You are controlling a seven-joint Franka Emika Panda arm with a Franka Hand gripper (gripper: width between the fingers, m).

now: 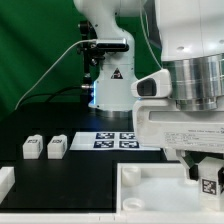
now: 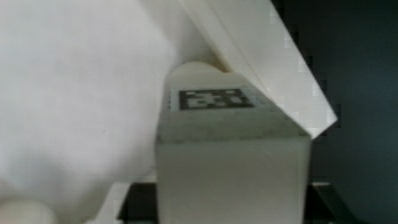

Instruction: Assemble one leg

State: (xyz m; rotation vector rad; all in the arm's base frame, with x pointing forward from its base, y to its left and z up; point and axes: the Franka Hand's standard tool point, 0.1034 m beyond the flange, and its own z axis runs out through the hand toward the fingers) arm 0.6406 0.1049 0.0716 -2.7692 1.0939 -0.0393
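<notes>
The leg [image 2: 222, 150], a small white blocky plastic peg with a black-and-white square marker tag on its face, sits right between my fingers in the wrist view, standing lengthwise in front of my camera with the tag near its far end. In the exterior view the same leg [image 1: 208, 180] shows only as a tagged scrap under my gripper [image 1: 203, 172], low at that view's right, above the large white square panel with a raised rim [image 1: 150, 195]. I judge it light and rigid, a hard moulded part that will not give under pressure, with smooth faces that could slip or twist if I pinch it off-centre; the flat opposite sides are the place to hold it, square across the body, leaving the end free for seating. My fingers appear closed against its sides, so I take it that I have it in hand, though the contact itself is hidden by the blurred white surface [image 2: 80, 110] filling much of the wrist view. I cannot tell whether the leg's end already touches the panel or hangs just over it. Two more white blocky legs of the same kind [image 1: 44, 147] lie side by side on the black table [image 1: 85, 165] towards the exterior view's left, and the marker board [image 1: 118, 139] lies flat behind the panel.
</notes>
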